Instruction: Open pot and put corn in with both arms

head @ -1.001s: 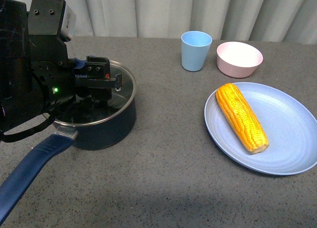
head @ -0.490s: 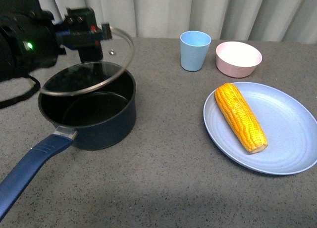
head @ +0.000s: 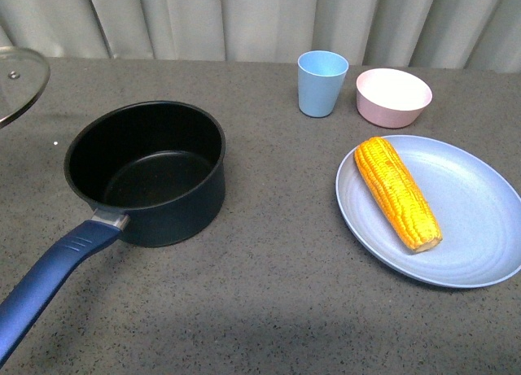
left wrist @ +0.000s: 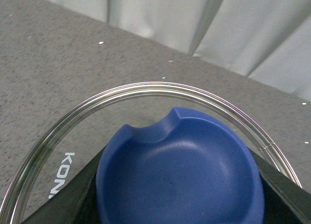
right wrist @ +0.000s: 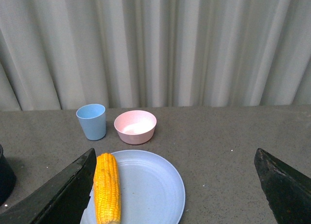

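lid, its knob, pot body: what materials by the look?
Lid: probably clear glass; transparent, glinting rim.
Knob: seemingly blue matte plastic; smooth moulded dish shape.
Pot: likely coated metal; dark navy outside, matte black inside.

The pot (head: 145, 173) stands uncovered, its mouth free from above, bare desk (head: 277, 253) lies between it and the corn (head: 397, 193), and the lid (head: 16, 82) seemingly hangs clear at far left

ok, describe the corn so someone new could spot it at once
On the grey table, look right to the big light-blue plate, nearer the robot than the blue cup and pink bowl. The corn lies on the plate's left part: a long yellow-orange cob, the only yellow thing there.
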### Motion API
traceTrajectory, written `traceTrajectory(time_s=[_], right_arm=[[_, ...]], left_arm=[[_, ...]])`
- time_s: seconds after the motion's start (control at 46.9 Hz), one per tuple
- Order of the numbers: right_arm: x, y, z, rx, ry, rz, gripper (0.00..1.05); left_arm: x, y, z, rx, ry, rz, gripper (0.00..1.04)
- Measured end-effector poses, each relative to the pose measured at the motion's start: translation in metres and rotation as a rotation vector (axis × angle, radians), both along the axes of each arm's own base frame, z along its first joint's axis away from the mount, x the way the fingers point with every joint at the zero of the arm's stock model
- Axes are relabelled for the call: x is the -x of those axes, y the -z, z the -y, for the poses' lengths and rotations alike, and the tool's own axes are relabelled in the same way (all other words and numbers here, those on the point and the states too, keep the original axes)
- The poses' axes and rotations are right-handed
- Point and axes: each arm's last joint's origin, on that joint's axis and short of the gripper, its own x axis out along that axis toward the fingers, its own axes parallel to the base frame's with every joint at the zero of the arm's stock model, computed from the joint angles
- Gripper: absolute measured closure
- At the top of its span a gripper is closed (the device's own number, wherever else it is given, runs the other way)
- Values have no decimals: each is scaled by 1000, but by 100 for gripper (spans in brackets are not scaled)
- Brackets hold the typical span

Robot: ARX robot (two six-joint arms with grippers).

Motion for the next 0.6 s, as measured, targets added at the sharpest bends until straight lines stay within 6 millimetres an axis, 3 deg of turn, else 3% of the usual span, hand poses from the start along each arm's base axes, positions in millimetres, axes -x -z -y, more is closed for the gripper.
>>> traceTrajectory(time_s=[0.17,0.362,0.596], right_arm=[[0,0,0,0,0,0,9],[0,0,0,0,0,0,9],[0,0,0,0,0,0,9]], left_arm=[[8,36,-17,5,-52,-74,44],[13,69,-23,18,-77,-145,44],[10,89,-26,16,-105,-164,44]])
